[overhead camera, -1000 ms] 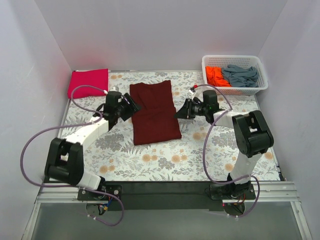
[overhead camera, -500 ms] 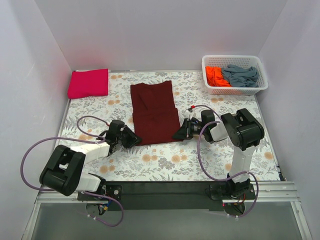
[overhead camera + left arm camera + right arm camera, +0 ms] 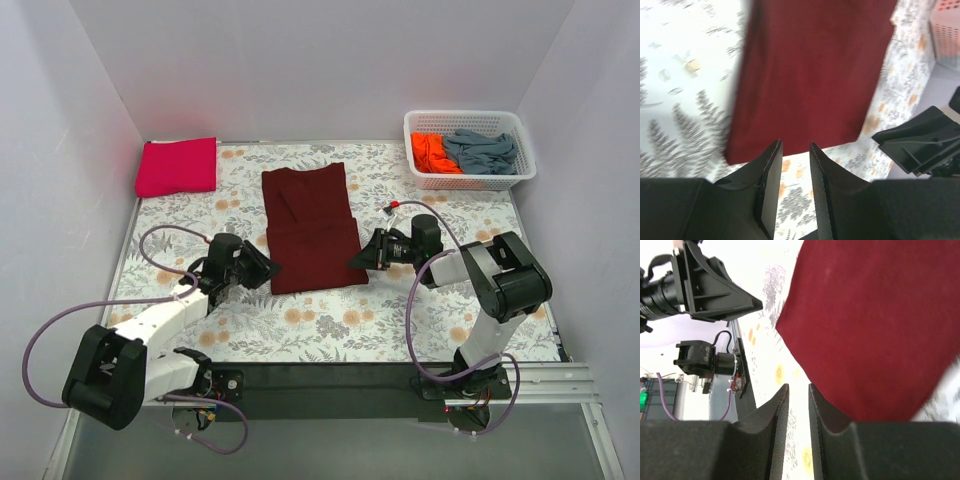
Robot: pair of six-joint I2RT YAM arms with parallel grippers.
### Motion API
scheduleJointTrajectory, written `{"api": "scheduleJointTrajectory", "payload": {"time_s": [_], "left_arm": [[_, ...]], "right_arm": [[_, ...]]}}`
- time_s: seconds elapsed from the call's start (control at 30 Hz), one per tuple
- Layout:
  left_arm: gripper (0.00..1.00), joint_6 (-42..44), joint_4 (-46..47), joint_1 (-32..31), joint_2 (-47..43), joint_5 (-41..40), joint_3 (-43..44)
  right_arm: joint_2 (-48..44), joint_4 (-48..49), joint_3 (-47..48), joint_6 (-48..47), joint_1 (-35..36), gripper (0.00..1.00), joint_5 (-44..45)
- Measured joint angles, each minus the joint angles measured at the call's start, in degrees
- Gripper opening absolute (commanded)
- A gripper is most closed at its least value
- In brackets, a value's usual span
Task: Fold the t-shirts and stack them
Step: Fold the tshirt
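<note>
From above, the maroon t-shirt (image 3: 311, 228) is lying flat on the floral table cloth (image 3: 330, 322), its near corners just ahead of the left gripper (image 3: 264, 270) and the right gripper (image 3: 359, 259). The left wrist camera is showing jaws parted narrowly, gripping nothing, with the shirt's hem just beyond the tips. The right wrist camera is showing the same narrow, empty gap, with the shirt's corner ahead and to the right of the tips.

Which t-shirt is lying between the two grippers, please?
The dark maroon t-shirt, flat mid-table; the pink t-shirt lies far left, the orange t-shirt and grey-blue t-shirt in the basket.
</note>
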Motion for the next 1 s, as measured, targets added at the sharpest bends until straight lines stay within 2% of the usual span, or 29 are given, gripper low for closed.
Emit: {"api": "scheduleJointTrajectory", "payload": {"time_s": [0.1, 0.27, 0.5, 0.63, 0.8, 1.0], "left_arm": [[0.27, 1.60, 0.72, 0.00, 3.26, 0.83, 3.96], [0.20, 4.42, 5.29, 0.52, 13.84, 0.59, 9.11], [0.16, 4.94, 10.51, 5.79, 27.28, 0.85, 11.98], [0.17, 4.20, 13.11, 8.28, 27.39, 1.20, 10.88], [0.26, 3.85, 13.62, 10.43, 24.76, 1.38, 8.44], [0.35, 5.81, 5.22, 11.39, 17.03, -1.53, 8.83]], "right_arm": [[0.74, 0.00, 2.34, 0.50, 0.66, 0.29, 0.22], [6.64, -0.04, 6.97, 0.74, 0.72, 0.29, 0.76], [14.91, -0.11, 10.73, 0.55, 0.70, 0.28, 2.03], [16.55, 1.11, 10.64, 0.57, 0.48, 0.28, 1.25], [15.78, 2.01, 9.42, 0.11, 0.13, 0.28, 1.51], [7.93, -8.39, 8.37, -4.87, -0.20, 0.28, 4.15]]}}
